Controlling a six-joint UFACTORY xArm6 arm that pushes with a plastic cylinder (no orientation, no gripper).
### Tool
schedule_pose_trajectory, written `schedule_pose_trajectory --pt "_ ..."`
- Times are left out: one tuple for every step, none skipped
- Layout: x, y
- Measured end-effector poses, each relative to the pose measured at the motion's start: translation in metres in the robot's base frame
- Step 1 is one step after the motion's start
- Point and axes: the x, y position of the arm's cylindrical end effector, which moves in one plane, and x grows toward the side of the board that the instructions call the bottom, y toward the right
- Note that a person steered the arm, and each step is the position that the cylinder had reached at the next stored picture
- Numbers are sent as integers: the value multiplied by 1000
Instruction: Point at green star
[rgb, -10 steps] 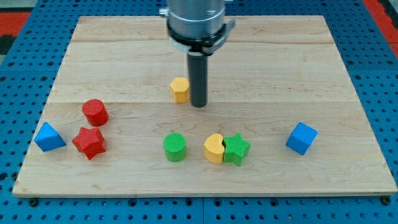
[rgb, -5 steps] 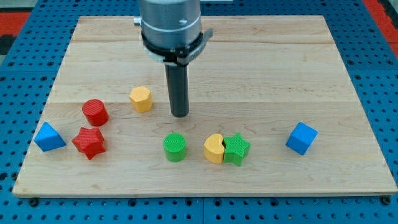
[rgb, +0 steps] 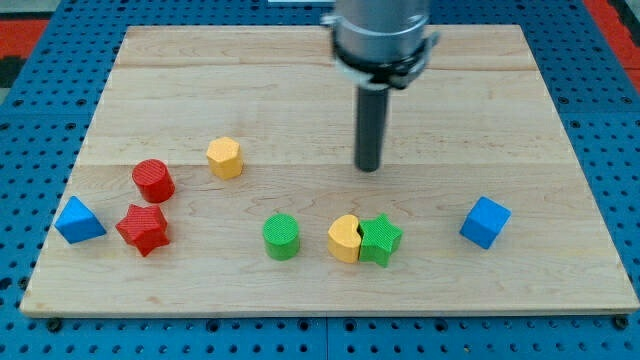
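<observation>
The green star (rgb: 380, 240) lies low on the board, right of centre, touching a yellow heart (rgb: 344, 238) on its left. My tip (rgb: 369, 167) rests on the board above the green star, apart from it by about a block's width. It touches no block.
A green cylinder (rgb: 281, 236) sits left of the heart. A yellow hexagon (rgb: 224, 157) lies at mid left. A red cylinder (rgb: 153, 180), a red star (rgb: 143, 229) and a blue triangle (rgb: 77, 220) are at the left. A blue cube (rgb: 485, 221) is at the right.
The tip first moved left and down, pushing the yellow hexagon to the left, then swung right to stand above the green star. The hexagon stays where it was left.
</observation>
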Motion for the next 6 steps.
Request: schedule_pose_trajectory --pt "14 121" --pt "121 175" --pt "180 130" --pt "162 50" --pt "143 -17" --pt "119 -39"
